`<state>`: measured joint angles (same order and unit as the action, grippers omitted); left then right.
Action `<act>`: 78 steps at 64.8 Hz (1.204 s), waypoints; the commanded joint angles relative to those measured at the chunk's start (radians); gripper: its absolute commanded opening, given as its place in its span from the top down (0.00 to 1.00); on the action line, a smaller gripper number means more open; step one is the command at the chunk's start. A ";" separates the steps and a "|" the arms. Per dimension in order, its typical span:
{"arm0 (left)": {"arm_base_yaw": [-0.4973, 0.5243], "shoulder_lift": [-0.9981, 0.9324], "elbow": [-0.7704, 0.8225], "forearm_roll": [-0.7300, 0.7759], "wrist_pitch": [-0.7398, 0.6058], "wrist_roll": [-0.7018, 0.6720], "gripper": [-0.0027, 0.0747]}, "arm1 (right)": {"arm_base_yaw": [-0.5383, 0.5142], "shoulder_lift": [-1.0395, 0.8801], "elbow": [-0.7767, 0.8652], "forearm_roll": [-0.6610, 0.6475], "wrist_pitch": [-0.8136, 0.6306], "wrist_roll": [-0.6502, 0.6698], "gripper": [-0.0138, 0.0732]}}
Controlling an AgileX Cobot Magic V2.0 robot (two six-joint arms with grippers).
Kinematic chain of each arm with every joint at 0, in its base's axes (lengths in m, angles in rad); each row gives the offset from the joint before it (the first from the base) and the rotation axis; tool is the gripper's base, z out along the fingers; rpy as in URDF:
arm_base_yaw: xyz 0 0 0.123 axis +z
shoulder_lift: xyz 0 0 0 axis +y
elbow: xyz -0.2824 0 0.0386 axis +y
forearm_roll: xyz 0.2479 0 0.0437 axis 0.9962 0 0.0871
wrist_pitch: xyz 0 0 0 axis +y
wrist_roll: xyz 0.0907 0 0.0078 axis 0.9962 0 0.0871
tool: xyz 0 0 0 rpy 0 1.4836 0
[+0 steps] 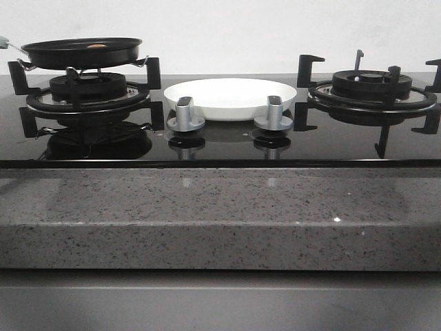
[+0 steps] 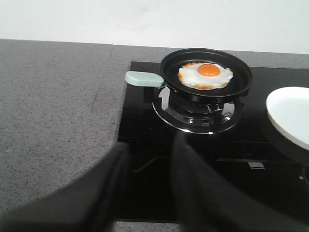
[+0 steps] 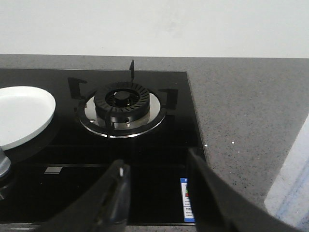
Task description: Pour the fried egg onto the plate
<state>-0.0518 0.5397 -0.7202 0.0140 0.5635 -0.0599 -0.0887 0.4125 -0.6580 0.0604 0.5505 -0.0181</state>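
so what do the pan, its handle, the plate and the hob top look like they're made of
Pan: looks like dark matte metal, possibly non-stick coated; little shine.
Handle: pale green, smooth, likely plastic or silicone; hard to tell.
Plate: glossy white, ceramic or melamine by the sheen.
Hob top: black glass, mirroring the knobs and burner grates.

The fried egg, ragged white with a round orange yolk up, lies flat in the black frying pan. The plate, glossy white, sits upright mid-hob.
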 commanded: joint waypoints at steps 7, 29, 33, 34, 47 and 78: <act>0.001 0.010 -0.034 0.013 -0.097 0.000 0.34 | -0.007 0.013 -0.034 -0.014 -0.089 -0.009 0.37; 0.001 0.010 -0.034 0.013 -0.097 0.000 0.45 | -0.007 0.013 -0.034 0.017 -0.105 -0.009 0.37; 0.001 0.010 -0.034 0.013 -0.097 0.000 0.47 | -0.007 0.013 -0.034 0.032 -0.124 -0.009 0.37; 0.001 0.010 -0.034 0.013 -0.097 0.000 0.47 | -0.007 0.013 -0.034 0.036 -0.130 -0.009 0.37; 0.001 0.010 -0.034 0.013 -0.097 0.000 0.53 | -0.007 0.013 -0.034 0.045 -0.287 -0.009 0.37; 0.001 0.010 -0.034 0.013 -0.097 0.000 0.65 | 0.217 0.466 -0.422 0.196 0.213 -0.121 0.37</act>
<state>-0.0518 0.5397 -0.7202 0.0239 0.5524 -0.0599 0.0646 0.7982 -0.9834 0.2198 0.7541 -0.0966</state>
